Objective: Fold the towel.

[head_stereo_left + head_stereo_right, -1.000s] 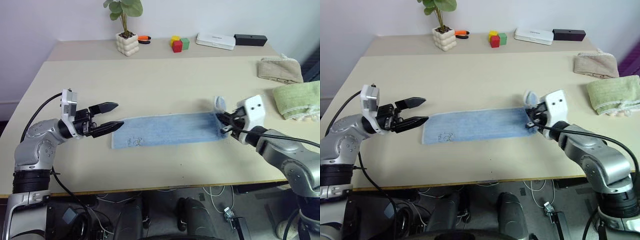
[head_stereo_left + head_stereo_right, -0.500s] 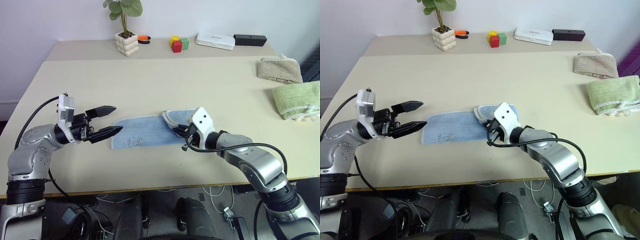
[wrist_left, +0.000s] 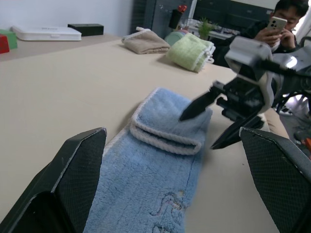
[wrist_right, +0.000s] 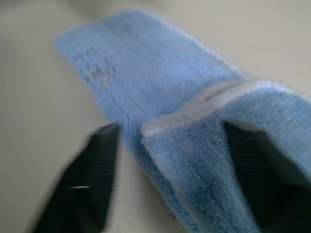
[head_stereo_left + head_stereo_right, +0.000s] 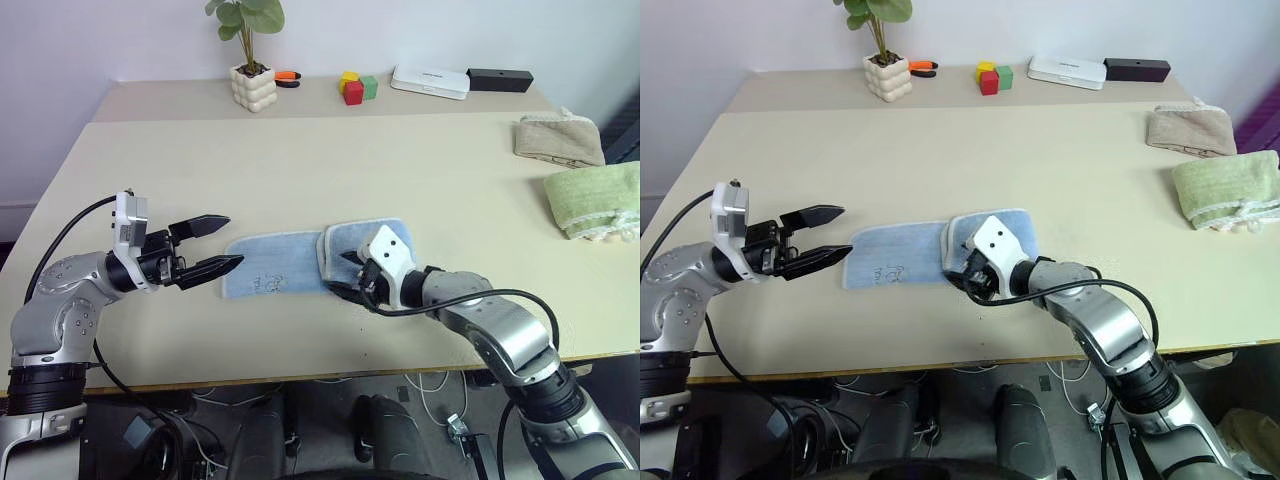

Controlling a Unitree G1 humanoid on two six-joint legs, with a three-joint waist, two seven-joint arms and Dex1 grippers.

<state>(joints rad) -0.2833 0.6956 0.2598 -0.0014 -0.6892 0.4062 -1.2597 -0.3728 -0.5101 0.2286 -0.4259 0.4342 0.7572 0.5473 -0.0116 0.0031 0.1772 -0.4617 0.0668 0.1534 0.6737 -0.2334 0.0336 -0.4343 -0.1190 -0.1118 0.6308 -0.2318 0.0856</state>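
A: Where does the towel (image 5: 300, 262) lie?

B: Flat on the table (image 5: 300, 160), near its front edge, between the two arms. Its right end is doubled back over the middle, so a pale-trimmed edge (image 3: 165, 141) runs across the upper layer (the small dark print (image 5: 268, 284) sits on the uncovered left part).

A: And the right gripper (image 5: 350, 275)?

B: It points left at the folded end. The left wrist view shows its two black fingers (image 3: 199, 104) spread apart, one above the fold and one beside it, clasping nothing.

A: The left gripper (image 5: 225, 242)?

B: Just beside the towel's left end, its fingers (image 5: 205, 220) parted wide and empty.

A: What else stands on the table?

B: A beige folded towel (image 5: 560, 140) and a light green folded towel (image 5: 592, 198) at the right; a potted plant (image 5: 253, 70) and coloured blocks (image 5: 358, 87) at the far edge.
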